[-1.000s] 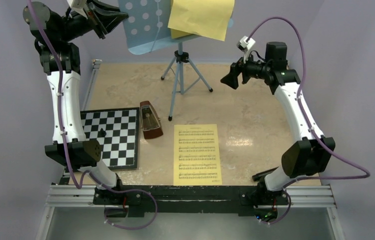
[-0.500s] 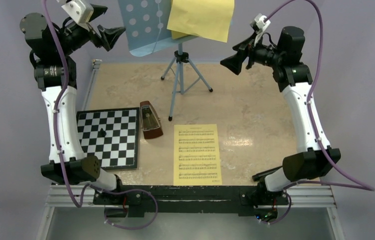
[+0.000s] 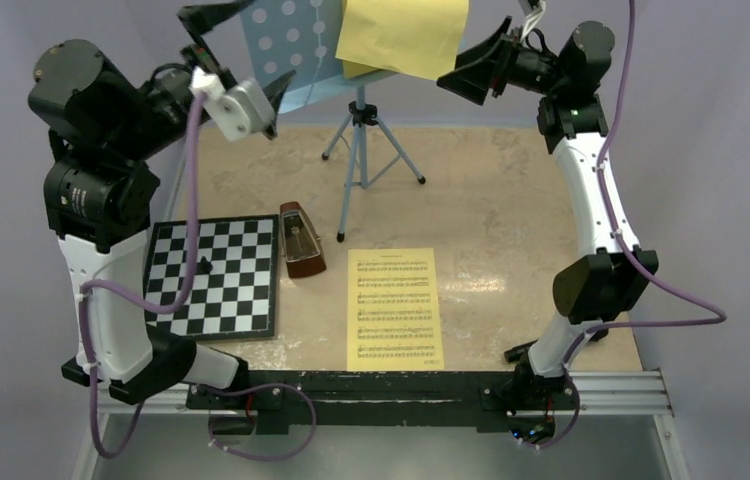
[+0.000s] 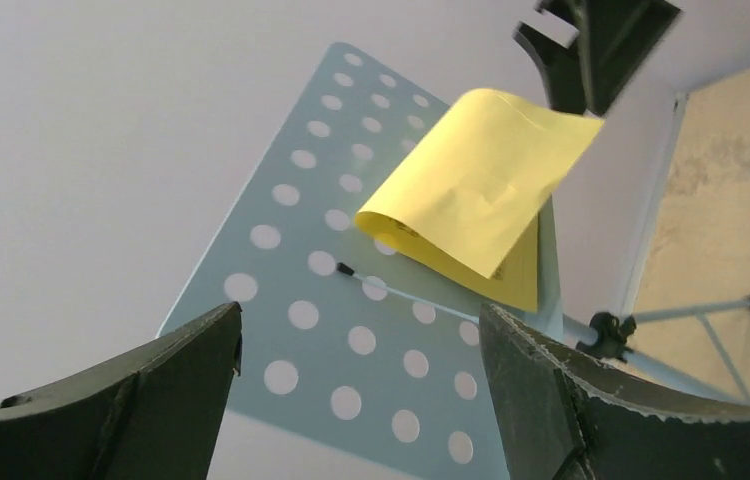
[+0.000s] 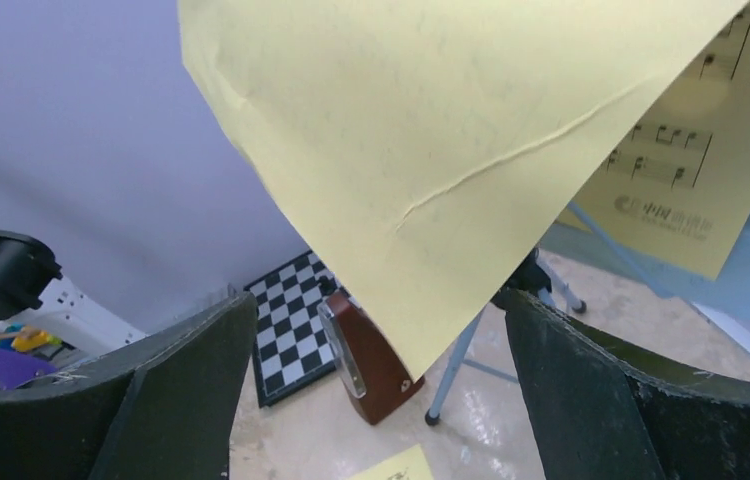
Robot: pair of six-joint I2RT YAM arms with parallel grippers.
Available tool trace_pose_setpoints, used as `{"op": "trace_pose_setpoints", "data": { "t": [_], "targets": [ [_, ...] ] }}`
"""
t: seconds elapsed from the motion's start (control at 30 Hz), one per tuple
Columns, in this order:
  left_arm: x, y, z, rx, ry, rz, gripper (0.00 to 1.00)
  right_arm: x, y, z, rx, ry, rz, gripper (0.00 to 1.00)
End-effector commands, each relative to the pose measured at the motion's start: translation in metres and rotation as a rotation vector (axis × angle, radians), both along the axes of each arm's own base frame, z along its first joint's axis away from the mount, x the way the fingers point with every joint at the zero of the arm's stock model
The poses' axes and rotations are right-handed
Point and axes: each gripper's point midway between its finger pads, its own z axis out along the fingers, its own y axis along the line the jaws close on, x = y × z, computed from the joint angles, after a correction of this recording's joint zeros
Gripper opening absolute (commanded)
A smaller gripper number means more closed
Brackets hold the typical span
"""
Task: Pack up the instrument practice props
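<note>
The light-blue punched music stand (image 3: 286, 45) rises on its tripod (image 3: 359, 150) at the back of the table, with folded yellow sheets (image 3: 401, 35) on its desk. My left gripper (image 3: 259, 45) hangs open at the desk's left edge, holding nothing. In the left wrist view that gripper (image 4: 361, 315) frames the desk (image 4: 286, 275) and the sheets (image 4: 471, 190). My right gripper (image 3: 466, 62) is open just right of the sheets. From the right wrist, the sheet's corner (image 5: 431, 120) hangs before that gripper (image 5: 381, 300). The brown metronome (image 3: 301, 240) and another yellow sheet (image 3: 394, 308) sit on the table.
A black-and-white chessboard (image 3: 216, 275) with a small black piece (image 3: 205, 265) lies at the left, beside the metronome. The tripod's legs spread across the back middle of the table. Grey walls enclose the back and both sides.
Both arms have risen toward the stand's desk. The left gripper went from nearly shut to wide open and swung in at the desk's left edge. The right gripper climbed to the sheets' right edge.
</note>
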Motion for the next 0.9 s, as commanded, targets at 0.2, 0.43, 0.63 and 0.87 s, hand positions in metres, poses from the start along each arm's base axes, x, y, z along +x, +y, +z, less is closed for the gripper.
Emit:
{"op": "trace_pose_setpoints", "data": {
  "t": [0.2,0.43,0.63,0.87],
  "targets": [
    [0.032,-0.057,-0.048,0.381,-0.348,0.083,0.96,-0.038,0.003,0.082,0.134,-0.141,0.109,0.99],
    [0.047,-0.098,-0.027,0.398,-0.728,0.15,0.97,-0.058,-0.003,0.11,0.18,-0.186,0.095,0.99],
    [0.046,-0.11,0.011,0.32,-0.91,0.221,0.96,-0.061,-0.012,0.125,0.209,-0.218,0.052,0.99],
    [0.04,-0.109,0.042,0.264,-0.967,0.261,0.95,-0.048,-0.02,0.116,0.216,-0.199,0.009,0.98]
  ]
}}
